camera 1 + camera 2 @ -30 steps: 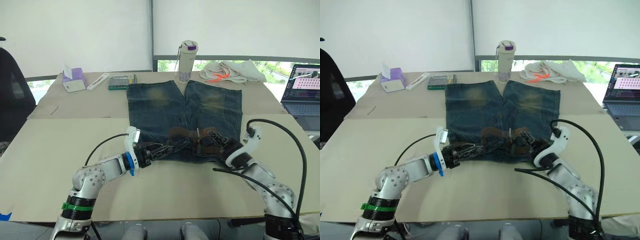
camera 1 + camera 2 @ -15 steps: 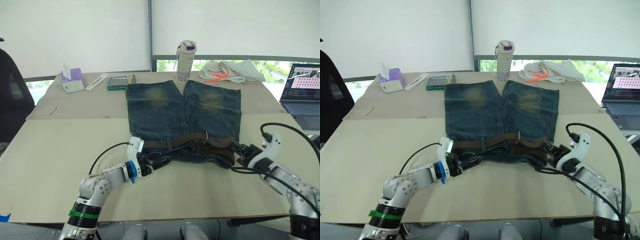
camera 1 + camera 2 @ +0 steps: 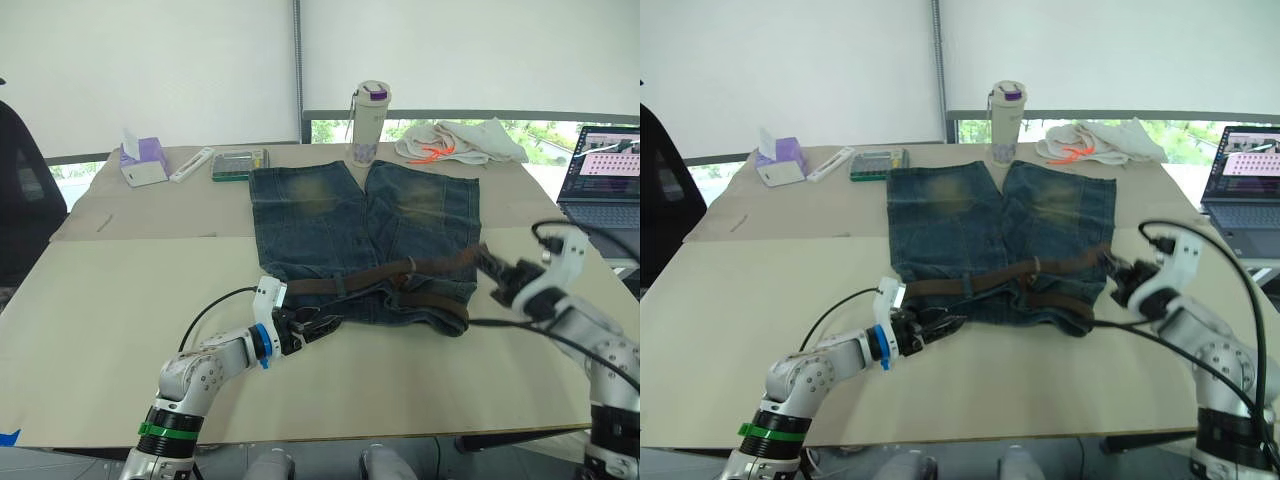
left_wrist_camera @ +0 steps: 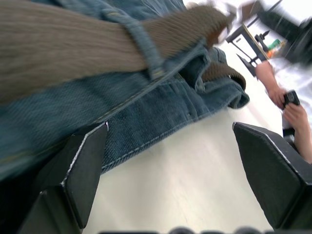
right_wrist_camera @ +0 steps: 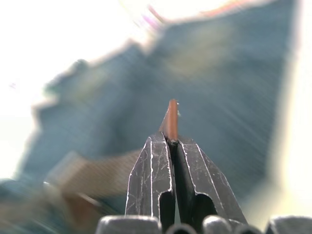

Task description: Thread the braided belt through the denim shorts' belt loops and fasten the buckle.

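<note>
The right gripper (image 5: 170, 141) is pinching the braided belt (image 3: 400, 270) by its tip, the strap running crosswise along the waistband of the denim shorts (image 3: 365, 225); the left gripper (image 3: 325, 322) is gaping wide beside the waistband, holding nothing.

A beige table (image 3: 90, 300) carries denim shorts (image 3: 330, 225), bottle (image 3: 367, 122), tissues (image 3: 143, 160), cloth (image 3: 460, 140).
</note>
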`<state>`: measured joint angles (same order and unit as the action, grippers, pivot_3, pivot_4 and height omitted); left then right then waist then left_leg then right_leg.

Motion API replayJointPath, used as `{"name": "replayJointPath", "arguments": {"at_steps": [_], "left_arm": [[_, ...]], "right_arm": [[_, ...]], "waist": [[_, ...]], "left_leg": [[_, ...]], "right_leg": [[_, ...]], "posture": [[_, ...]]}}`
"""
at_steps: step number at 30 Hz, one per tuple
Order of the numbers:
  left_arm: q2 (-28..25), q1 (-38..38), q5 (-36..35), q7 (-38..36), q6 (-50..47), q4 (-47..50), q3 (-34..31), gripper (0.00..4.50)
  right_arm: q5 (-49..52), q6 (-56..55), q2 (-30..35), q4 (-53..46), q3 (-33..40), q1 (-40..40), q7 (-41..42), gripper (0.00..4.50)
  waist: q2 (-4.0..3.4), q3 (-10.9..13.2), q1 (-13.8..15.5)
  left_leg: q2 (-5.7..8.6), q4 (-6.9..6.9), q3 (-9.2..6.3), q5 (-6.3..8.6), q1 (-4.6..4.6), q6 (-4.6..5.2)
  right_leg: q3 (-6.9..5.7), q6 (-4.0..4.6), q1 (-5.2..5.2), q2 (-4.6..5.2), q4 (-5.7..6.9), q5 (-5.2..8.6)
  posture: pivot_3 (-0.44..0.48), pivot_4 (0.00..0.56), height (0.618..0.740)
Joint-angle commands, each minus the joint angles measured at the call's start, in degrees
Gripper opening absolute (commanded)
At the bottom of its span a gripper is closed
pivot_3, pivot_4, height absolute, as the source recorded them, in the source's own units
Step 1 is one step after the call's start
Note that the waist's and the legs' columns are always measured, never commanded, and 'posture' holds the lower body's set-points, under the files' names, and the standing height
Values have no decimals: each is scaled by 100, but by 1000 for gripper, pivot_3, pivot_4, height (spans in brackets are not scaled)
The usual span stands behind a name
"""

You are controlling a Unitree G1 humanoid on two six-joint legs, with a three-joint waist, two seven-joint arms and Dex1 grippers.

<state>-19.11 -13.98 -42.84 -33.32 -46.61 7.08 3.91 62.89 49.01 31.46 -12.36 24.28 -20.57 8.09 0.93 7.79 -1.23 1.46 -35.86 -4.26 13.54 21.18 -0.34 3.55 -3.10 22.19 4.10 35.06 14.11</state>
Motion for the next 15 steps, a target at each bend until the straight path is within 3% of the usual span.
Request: {"name": "replayJointPath", "arguments": {"at_steps": [1, 4, 9, 15], "left_arm": [[-460, -114, -142, -705, 22, 425, -168, 4354], [-882, -289, -183, -1210, 169, 558, -363, 4354], [-857, -358, -39, -1046, 922, 764, -1079, 4354], [-388, -736, 858, -576, 1807, 719, -646, 4354]], "right_arm": [[819, 284, -213, -536, -70, -494, -384, 0], [1099, 479, -434, -623, -384, -805, -728, 0], [1088, 544, -947, -417, -900, -1307, -1190, 0], [617, 605, -1400, -157, -1551, -1482, -1215, 0]], "waist": [[2, 1, 14], [4, 2, 41], [3, 2, 41], [3, 2, 71]], "left_leg": [[-8, 0, -3, 0, 2, 0], [-18, -1, -7, 1, 3, 1], [-18, -2, -18, 1, 3, 1], [-10, -3, -23, 1, 1, 2]], "right_leg": [[-3, 2, 2, -8, -2, -1], [-7, 8, 4, -10, -4, -2], [-1, 10, 8, 10, -5, -4], [-3, 9, 6, 15, -3, -5]], "posture": [[0, 150, 740], [0, 150, 740], [0, 150, 740], [0, 150, 740]]}}
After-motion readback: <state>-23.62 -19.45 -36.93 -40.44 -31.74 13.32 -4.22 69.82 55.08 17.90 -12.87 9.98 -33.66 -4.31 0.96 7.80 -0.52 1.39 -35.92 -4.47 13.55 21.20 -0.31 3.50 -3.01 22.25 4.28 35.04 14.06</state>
